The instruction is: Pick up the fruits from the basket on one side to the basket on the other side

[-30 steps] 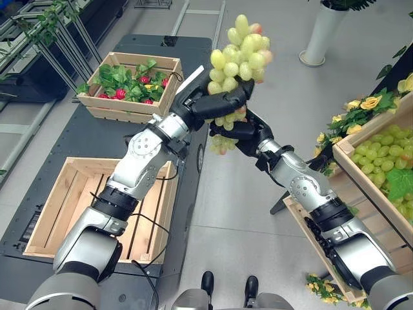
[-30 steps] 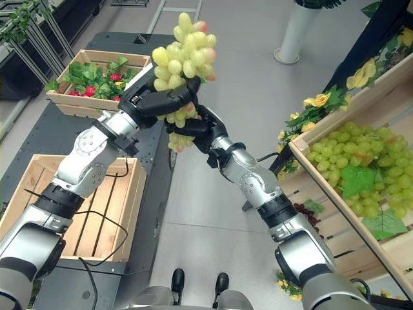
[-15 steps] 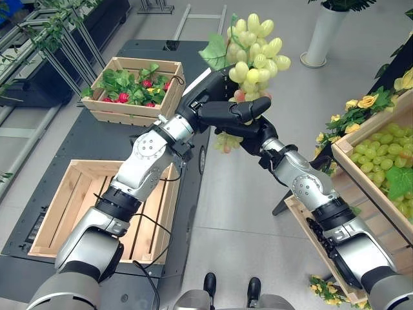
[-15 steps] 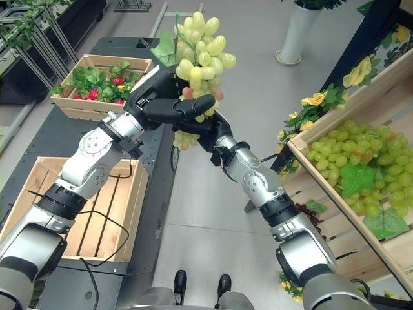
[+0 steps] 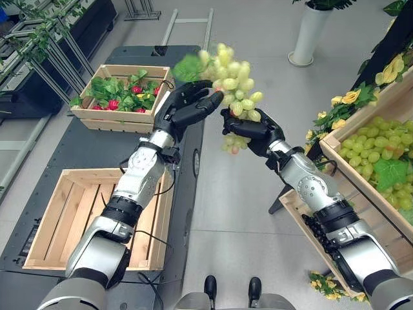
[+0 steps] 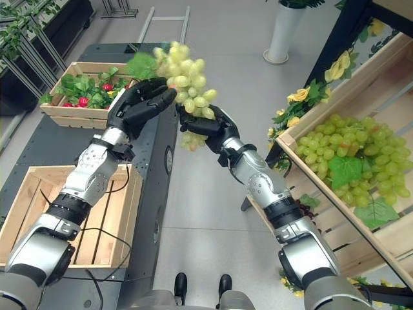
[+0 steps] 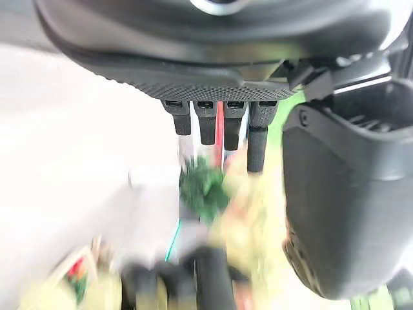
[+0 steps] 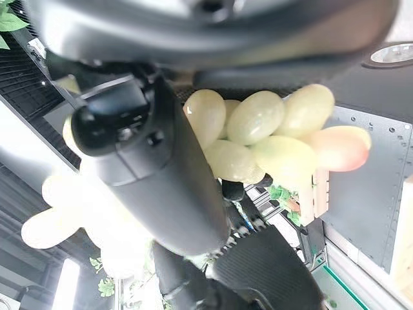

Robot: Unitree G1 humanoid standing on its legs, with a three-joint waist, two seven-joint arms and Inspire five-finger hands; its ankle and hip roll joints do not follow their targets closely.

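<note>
While the right hand (image 5: pixel 253 134) grips the grape bunch (image 5: pixel 231 77) aloft, we see the left hand (image 5: pixel 184 106) spread beside it.

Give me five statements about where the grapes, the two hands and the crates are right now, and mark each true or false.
1. The right hand is curled round the bunch of grapes. True.
2. The bunch is lying in the empty wooden crate. False: it is held up in the air, above the floor between the two sides.
3. The left hand is beside the bunch with its fingers relaxed. True.
4. The crate farther away on the dark platform holds only green grapes. False: it holds green leaves and red fruit.
5. The crate on the robot's right is bare. False: it is filled with green grapes and leaves.
</note>
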